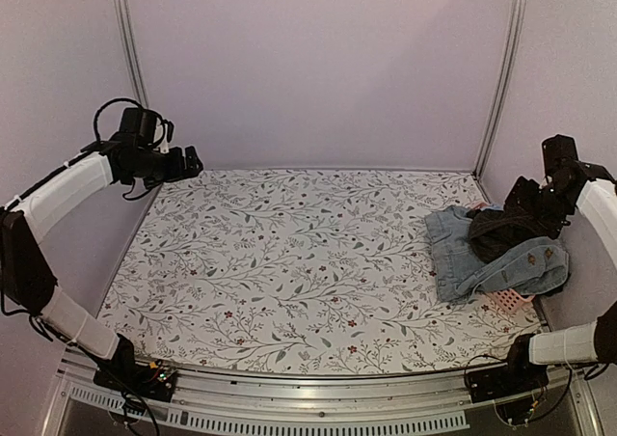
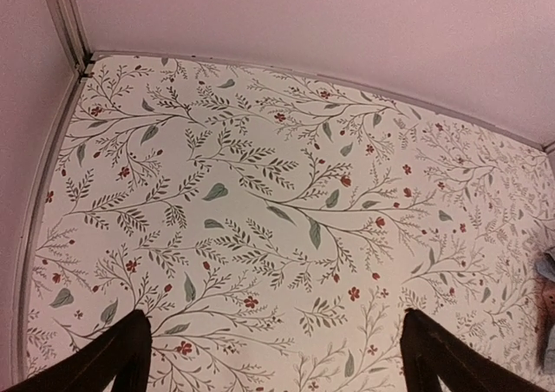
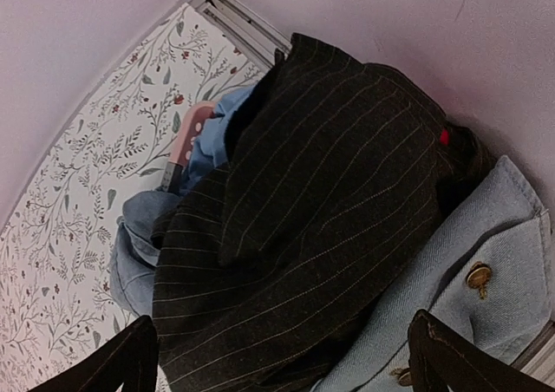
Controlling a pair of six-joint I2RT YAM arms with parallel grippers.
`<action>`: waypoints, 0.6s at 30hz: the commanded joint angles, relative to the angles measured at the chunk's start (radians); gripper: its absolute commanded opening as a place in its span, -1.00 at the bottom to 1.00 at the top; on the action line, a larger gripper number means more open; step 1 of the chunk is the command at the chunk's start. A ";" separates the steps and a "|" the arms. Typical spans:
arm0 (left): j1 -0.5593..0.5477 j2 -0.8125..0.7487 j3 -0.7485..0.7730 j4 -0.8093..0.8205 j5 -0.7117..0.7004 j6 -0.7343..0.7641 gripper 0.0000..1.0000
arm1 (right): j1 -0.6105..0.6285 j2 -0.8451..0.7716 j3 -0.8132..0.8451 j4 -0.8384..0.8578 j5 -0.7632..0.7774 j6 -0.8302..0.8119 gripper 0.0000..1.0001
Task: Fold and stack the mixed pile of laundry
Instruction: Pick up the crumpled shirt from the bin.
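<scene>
Right fingers (image 3: 117, 366) hover spread above the laundry pile (image 3: 329, 218)

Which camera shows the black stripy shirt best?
The right wrist view: the black striped shirt fills the frame, stripes clear. The top view shows it small, lying on the denim. The left wrist view misses it.

A table (image 1: 289, 262) with a white top printed in grey-green leafy sprigs and small red flowers fills the enclosure. Plain pale lilac walls (image 1: 318, 69) close it at the back and on both sides. Two aluminium posts (image 1: 128, 40) rise at the rear corners, and an aluminium rail (image 1: 318, 383) runs along the near edge. The light is soft and even
</scene>
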 commanded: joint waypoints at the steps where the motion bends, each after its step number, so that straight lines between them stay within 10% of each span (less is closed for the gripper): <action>1: -0.011 0.024 0.038 0.014 -0.061 -0.016 0.99 | -0.011 0.066 -0.058 0.020 0.029 0.062 0.98; 7: -0.013 0.044 0.061 0.008 -0.097 -0.021 0.99 | -0.013 0.152 -0.042 0.088 -0.007 0.056 0.23; 11: -0.011 0.060 0.086 -0.008 -0.125 -0.025 0.99 | -0.026 0.201 0.015 0.083 -0.037 0.037 -0.94; 18: -0.010 0.087 0.133 -0.003 -0.125 -0.024 0.99 | -0.028 0.167 0.178 0.063 -0.064 0.002 -1.00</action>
